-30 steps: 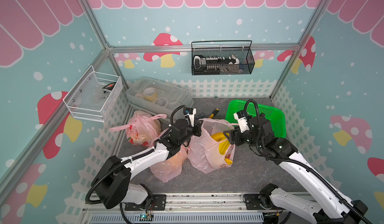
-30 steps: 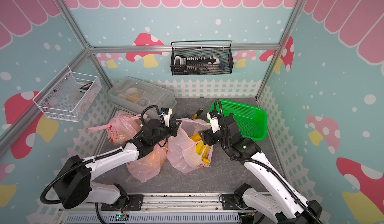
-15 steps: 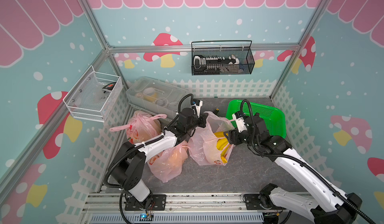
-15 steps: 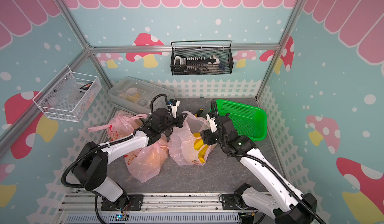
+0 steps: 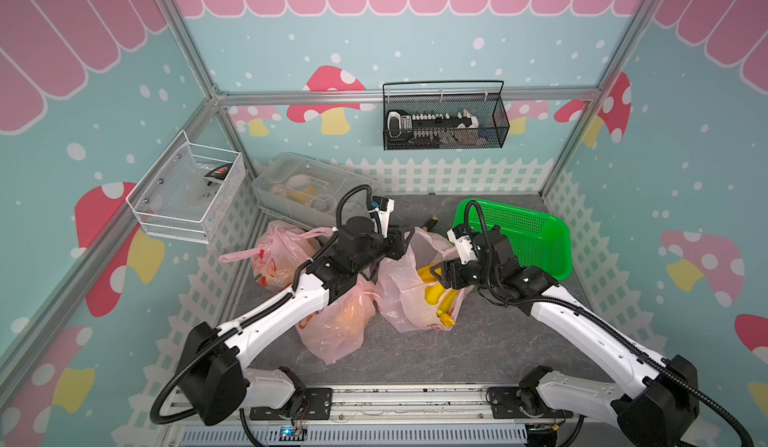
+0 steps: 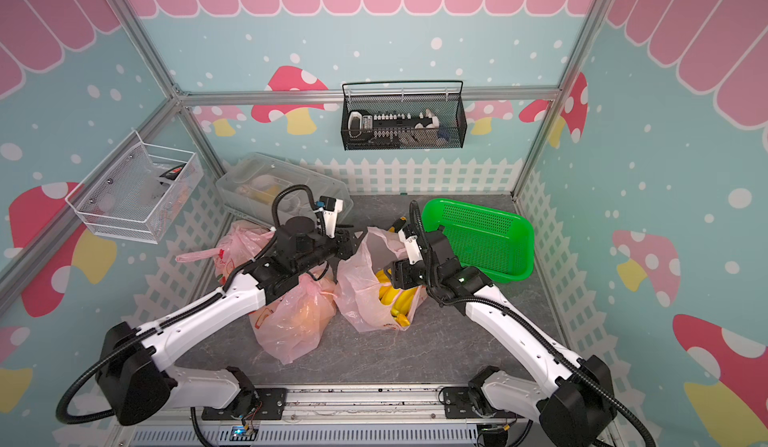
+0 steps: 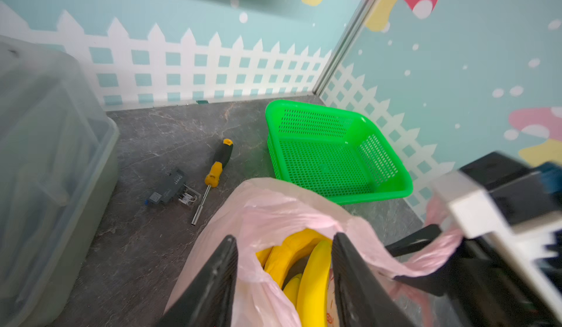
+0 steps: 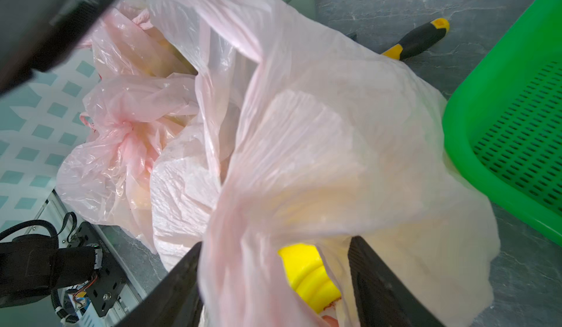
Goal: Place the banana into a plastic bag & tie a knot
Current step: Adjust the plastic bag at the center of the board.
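Left jaws: your left gripper (image 7: 284, 238) was clamped a second ago and has let go. It now stands about half apart, with the bag rim loose between the fingers and nothing pinched.
Right jaws: your right gripper (image 8: 275, 242) is wide apart, much as before. Film drapes across it, and a handle may be hooked on one finger, but the blur hides it.
Banana: the banana (image 5: 436, 295) sits inside the plastic bag (image 5: 405, 299), just beside the green basket (image 5: 519, 227), on the left arm's side.
Meaning: loading looks done, but the mouth is open and there is no knot. You'll need fresh grips on both handles.
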Controlling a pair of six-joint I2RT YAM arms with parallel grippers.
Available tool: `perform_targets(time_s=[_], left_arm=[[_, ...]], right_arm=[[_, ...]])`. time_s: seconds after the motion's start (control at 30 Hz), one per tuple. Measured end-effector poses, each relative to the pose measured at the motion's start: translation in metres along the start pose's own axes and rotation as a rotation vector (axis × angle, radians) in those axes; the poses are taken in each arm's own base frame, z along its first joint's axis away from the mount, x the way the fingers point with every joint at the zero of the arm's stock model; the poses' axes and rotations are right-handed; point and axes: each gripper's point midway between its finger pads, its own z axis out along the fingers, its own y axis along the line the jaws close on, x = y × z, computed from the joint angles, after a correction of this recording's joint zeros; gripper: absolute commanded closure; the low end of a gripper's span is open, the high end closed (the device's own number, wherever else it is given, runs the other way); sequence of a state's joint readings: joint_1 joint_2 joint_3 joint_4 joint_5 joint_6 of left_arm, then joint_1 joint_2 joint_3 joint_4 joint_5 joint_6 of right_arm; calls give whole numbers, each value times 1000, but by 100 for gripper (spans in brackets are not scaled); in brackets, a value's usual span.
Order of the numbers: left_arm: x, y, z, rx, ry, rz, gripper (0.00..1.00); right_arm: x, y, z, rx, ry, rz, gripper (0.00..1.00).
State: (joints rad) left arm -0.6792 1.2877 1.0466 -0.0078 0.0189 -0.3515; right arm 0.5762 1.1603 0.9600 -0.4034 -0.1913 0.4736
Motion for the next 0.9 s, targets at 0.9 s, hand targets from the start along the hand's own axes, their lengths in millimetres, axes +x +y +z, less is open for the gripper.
perform_targets(time_s=[0.9], left_arm=[[168,-92,22,-40,233,366,69]], right_arm=[[-24,-23,-33,150,-148,73,34]])
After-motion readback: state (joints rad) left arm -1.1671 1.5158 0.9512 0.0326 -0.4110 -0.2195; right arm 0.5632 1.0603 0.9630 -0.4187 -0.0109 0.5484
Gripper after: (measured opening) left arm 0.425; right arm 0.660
